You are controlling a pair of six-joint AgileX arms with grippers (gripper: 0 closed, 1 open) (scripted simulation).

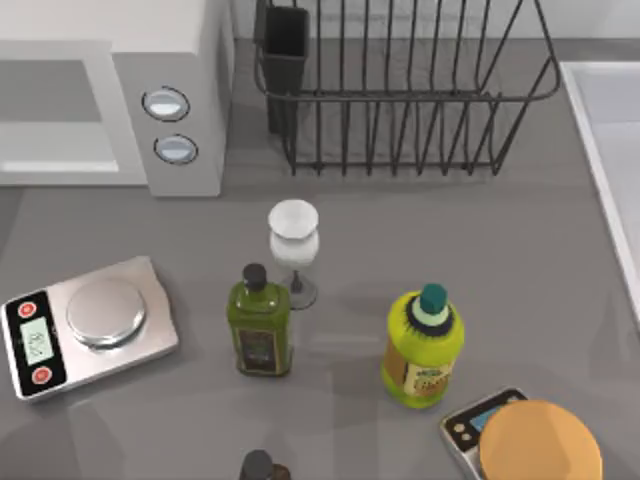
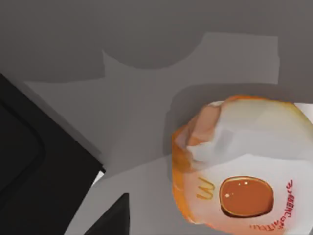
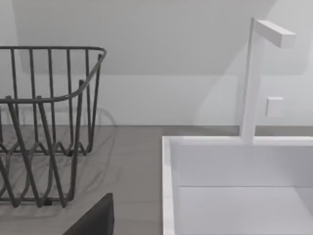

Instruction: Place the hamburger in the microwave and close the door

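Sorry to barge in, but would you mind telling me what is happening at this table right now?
The left wrist view looks down on the hamburger, which lies on grey surface beside something black. From above, the microwave stands at the table's far left, near a black wire rack, with scales, two bottles and a goblet in front. The burger has not reached the microwave yet.

Far right: wire rack [image 1: 400, 90]. Near left: scale [image 1: 88, 325]. Centre: goblet [image 1: 294, 245], olive oil bottle [image 1: 260, 322], yellow bottle [image 1: 424, 345].

White boxy microwave [image 1: 150, 90] at the table's far left corner, grey side panel with two round silvery-blue knobs, open front showing its pale inside, orange-tan hamburger [image 2: 239, 166] in white printed wrapper lying on grey tabletop
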